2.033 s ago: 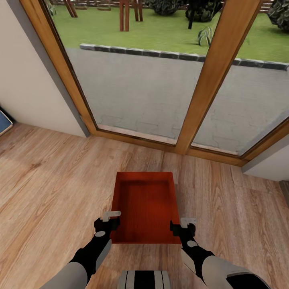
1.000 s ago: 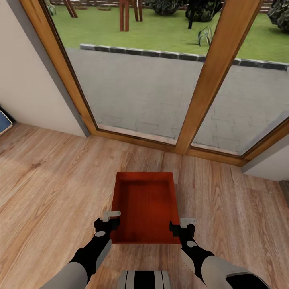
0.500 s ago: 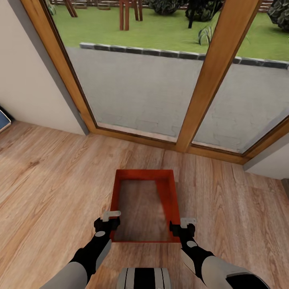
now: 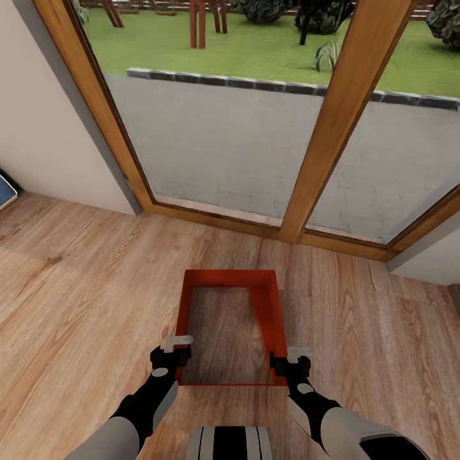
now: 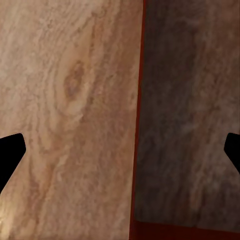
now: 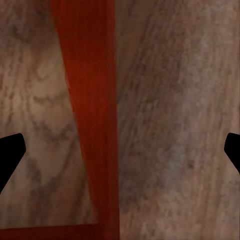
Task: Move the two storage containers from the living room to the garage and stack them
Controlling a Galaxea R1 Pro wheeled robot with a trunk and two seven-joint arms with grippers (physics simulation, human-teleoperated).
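Left end effector point(image 4: 178, 346) at near-left corner of storage container point(image 4: 275, 324), fingers spread wide astride left wall; wrist view shows both tips far apart, thin red wall between them. Right end effector point(image 4: 291, 356) likewise parted, straddling right wall at near-right corner. Neither clamped yet. Symmetric placement likely sets up two-handed lift by opposite walls. Container sits on light wood floor point(image 4: 83, 287) of living room, just before glass doors point(image 4: 223, 128); wood grain visible through its base. Carry to garage not yet begun.
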